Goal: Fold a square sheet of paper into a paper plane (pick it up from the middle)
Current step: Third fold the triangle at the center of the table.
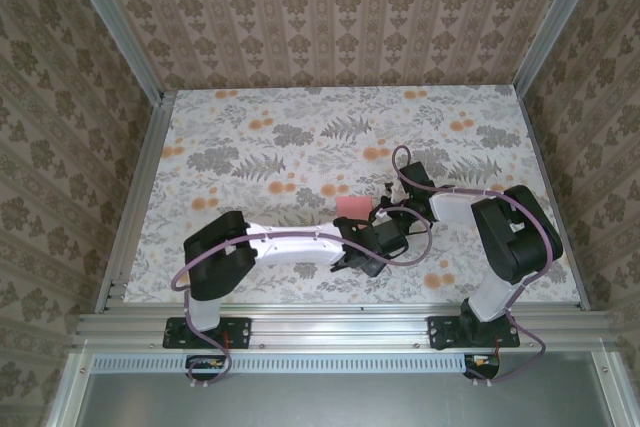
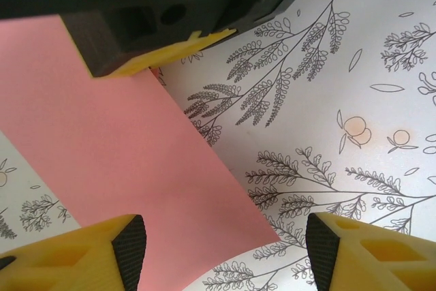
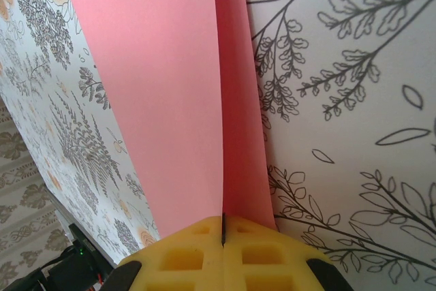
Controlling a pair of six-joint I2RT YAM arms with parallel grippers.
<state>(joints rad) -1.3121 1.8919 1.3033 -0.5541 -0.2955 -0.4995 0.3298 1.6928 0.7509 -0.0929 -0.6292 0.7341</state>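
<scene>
- The right gripper (image 3: pixel 223 235) is pinching the square sheet of paper (image 3: pixel 163 100) between closed fingers. In the right wrist view, the salmon-pink paper is running straight out from the jaws.
- The left gripper (image 2: pixel 225 243) is standing with its jaws apart and gripping nothing. In the left wrist view, the pink sheet is passing close by its left pad (image 2: pixel 131 250), while the other pad is hanging over bare cloth.
- In the top view, the sheet is sitting near the middle of the table (image 1: pixel 300 117), slightly right of centre, where the two wrists are meeting. It appears to be lifting off the floral cloth at the pinched end; whether its far edge is touching the cloth cannot be told.
- In the right wrist view, a straight line is running along the paper into the jaws, with pink on both sides. This suggests the sheet is doubling along a first, central fold.
- Judged progress: the task is at an early stage. The sheet is picked up and one crease seems to be forming. No pointed nose or narrow dart outline is showing, so the corner folds, wing folds and final pressing are all remaining.
</scene>
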